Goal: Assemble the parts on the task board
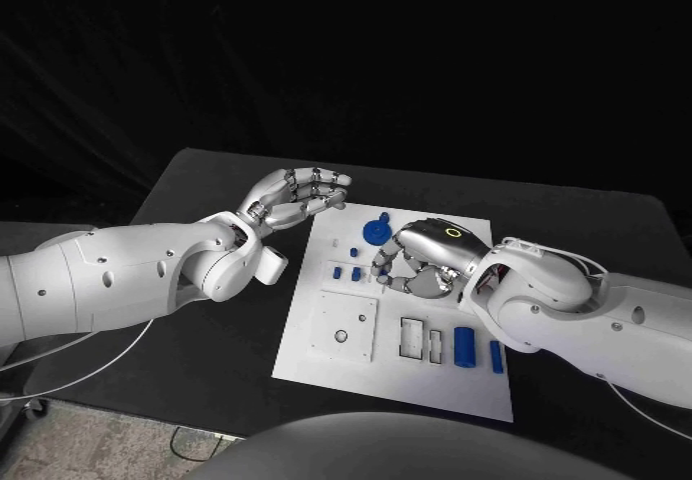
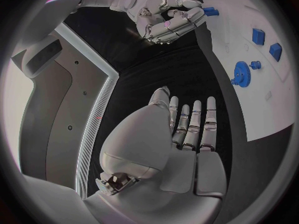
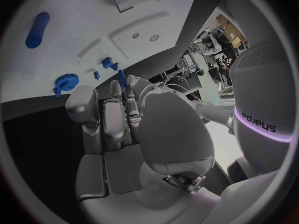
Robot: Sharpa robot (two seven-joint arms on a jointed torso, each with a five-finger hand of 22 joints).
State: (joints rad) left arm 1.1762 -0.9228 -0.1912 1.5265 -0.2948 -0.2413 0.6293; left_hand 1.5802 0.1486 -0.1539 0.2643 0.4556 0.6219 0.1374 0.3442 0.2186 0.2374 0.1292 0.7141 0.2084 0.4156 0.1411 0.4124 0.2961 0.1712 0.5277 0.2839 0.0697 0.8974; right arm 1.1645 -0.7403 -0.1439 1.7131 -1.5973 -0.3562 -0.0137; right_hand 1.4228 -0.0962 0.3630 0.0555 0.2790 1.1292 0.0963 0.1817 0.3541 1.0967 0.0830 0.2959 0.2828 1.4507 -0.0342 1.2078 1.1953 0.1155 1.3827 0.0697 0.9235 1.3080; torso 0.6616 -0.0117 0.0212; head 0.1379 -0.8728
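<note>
The right hand (image 1: 421, 262) is curling over the task board (image 1: 346, 355), apparently pinching a small blue part (image 3: 121, 77), while the empty left hand (image 1: 296, 198) is hovering loosely spread beside the board.

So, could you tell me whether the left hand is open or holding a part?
Open: the left hand holds nothing; its fingers extend straight over the black table.

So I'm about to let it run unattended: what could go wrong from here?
1. The right hand hovers well above the task board with its fingers curled over the small blue pieces; a careless descent might knock them or the blue gear out of place.
2. The left hand is off the board, holding nothing; nothing steadies the board if it is pushed.
</note>
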